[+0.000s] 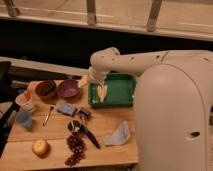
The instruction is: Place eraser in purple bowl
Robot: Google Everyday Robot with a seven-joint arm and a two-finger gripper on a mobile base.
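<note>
At the far left of the back row on the wooden tabletop [112, 150] sits a round orange-red bowl [46, 89]. It is the wrong target and should be left alone. Just beside it on the right is the round, shallow purple bowl [68, 89], which looks empty. In front of the purple bowl lies a pale blue rectangular block [66, 108]. Just to the right of that block is the small blackish oblong eraser [84, 113], flat on the wood and not yet picked up.

The end effector [84, 81] hangs above the gap between the purple bowl and the green rectangular tray [120, 90], well apart from the eraser. It carries nothing that I can see, and it is wide open.

The step in hand looks like the reach for the eraser. To do it well:
- Bring the end effector towards the near edge until it is directly over the eraser.
- Approach from straight above and close across the narrow width.
- Stay clear of the blue block on one side and the dark long-handled utensil [86, 132] just in front.
- Lift well clear before carrying the eraser back to the purple bowl, so that it passes over the rim.
</note>
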